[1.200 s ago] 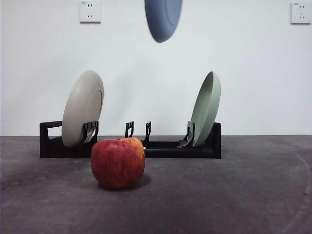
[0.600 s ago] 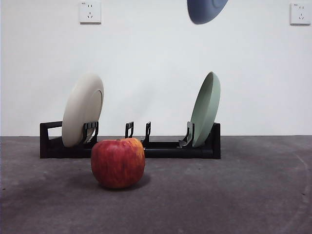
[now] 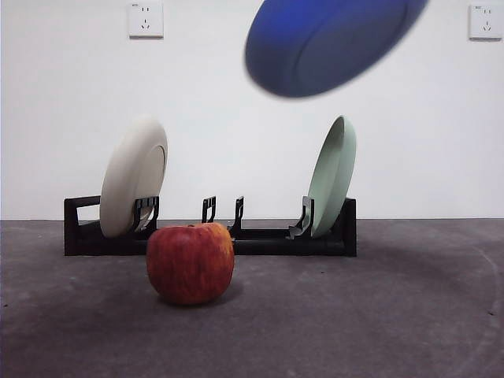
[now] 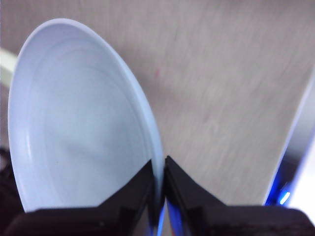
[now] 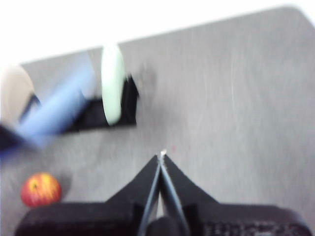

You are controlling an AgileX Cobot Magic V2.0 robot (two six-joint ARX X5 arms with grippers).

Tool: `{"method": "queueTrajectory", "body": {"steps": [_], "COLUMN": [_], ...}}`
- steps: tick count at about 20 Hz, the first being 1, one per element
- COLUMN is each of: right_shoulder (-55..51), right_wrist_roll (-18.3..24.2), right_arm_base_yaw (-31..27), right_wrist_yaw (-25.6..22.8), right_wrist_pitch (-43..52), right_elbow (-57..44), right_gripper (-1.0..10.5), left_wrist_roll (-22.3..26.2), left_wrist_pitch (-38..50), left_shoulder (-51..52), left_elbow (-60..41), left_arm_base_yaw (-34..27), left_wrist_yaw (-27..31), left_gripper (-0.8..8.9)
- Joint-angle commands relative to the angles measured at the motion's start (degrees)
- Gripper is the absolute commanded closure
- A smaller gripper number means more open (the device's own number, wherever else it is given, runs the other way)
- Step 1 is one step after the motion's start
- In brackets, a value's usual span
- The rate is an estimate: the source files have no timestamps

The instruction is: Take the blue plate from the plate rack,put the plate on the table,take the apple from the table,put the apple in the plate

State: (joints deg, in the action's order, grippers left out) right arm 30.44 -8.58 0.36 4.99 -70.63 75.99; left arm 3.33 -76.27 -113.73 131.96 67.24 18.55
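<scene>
The blue plate (image 3: 331, 43) hangs tilted and blurred high above the table, right of centre in the front view. My left gripper (image 4: 160, 173) is shut on the blue plate's rim (image 4: 83, 118). The plate also shows as a blue blur in the right wrist view (image 5: 54, 115). The red apple (image 3: 190, 262) sits on the dark grey table (image 3: 378, 315) in front of the black plate rack (image 3: 268, 236); it also shows in the right wrist view (image 5: 41, 189). My right gripper (image 5: 161, 160) is shut and empty, high above the table.
A cream-white plate (image 3: 134, 175) leans in the rack's left end and a pale green plate (image 3: 332, 175) stands in its right end; the green plate (image 5: 112, 83) also shows in the right wrist view. Two wall sockets (image 3: 146, 18) sit on the white wall.
The blue plate has moved right, then come lower and nearer the camera, tilting flatter. The apple and rack have not moved.
</scene>
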Motion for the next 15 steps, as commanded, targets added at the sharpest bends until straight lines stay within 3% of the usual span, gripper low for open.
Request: {"method": "queueTrajectory", "body": {"steps": [1, 4, 7, 15], "right_shoulder": [-0.31, -0.28, -0.28, 0.11], "right_wrist_roll": [-0.28, -0.33, -0.33, -0.52], "right_arm_base_yaw": [0.04, 0.04, 0.04, 0.04], "right_wrist_yaw": [-0.13, -0.11, -0.09, 1.16], "right_wrist_pitch": [1.38, 3.17, 2.86, 3.04], "right_elbow": [2.29, 3.41, 3.48, 3.48], "right_gripper": [9.5, 9.5, 9.5, 9.5], "left_wrist_roll": [-1.62, -1.16, 2.23, 12.79], "left_wrist_pitch": [1.7, 11.3, 20.98, 28.87], "left_shoulder": [-0.79, -0.79, -0.79, -0.81], "left_elbow": [-8.04, -18.82, -27.65, -33.09], "left_arm_base_yaw": [2.99, 5.92, 6.38, 5.44], "left_wrist_yaw": [3.93, 6.82, 7.08, 8.11], "left_gripper": [8.22, 8.22, 8.22, 8.22]}}
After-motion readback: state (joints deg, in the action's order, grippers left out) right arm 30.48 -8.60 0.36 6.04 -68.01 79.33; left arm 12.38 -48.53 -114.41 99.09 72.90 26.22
